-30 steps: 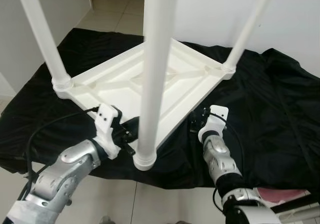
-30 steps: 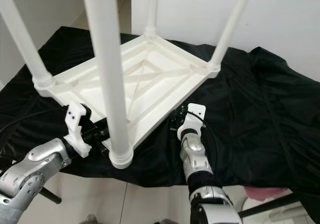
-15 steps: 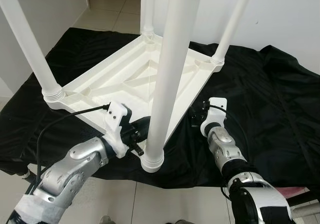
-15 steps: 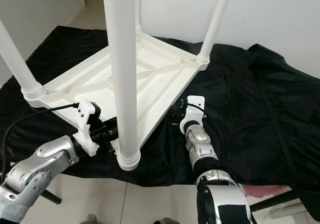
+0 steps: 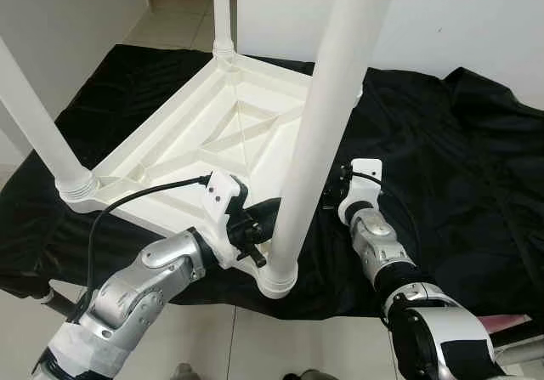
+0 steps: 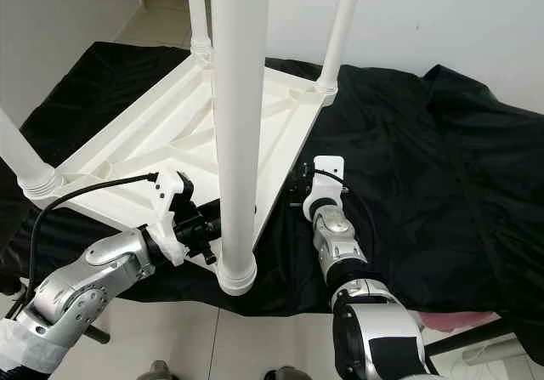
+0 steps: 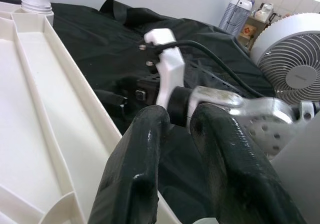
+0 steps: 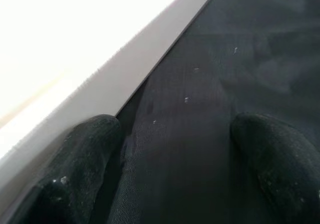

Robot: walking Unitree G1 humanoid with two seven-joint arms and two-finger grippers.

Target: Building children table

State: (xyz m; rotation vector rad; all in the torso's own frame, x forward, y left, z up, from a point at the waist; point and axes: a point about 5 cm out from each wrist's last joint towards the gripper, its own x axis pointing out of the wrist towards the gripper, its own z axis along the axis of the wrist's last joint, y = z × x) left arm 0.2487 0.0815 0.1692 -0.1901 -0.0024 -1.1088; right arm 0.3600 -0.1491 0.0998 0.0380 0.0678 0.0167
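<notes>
**Upturned children's table between two claws**

Black cloth [image 5: 459,142] covers the low surface, with white wall behind and pale floor tiles beyond. On it lies the white plastic children's table [image 5: 212,142], upside down, legs standing up. The left claw [image 5: 259,227] sits at the near corner beside the nearest leg [image 5: 319,142], fingers [image 7: 135,169] close together. The right claw [image 5: 333,195] rests spread at the table's right edge, one finger [image 8: 80,159] against the rim.

Two silver jointed arms, lower left and lower centre of the frame. Each ends in a white plastic wrist bracket; a black cable loops to the left gripper [image 5: 255,227], and the right gripper [image 5: 333,195] carries glossy black fingers [image 7: 135,174].
</notes>
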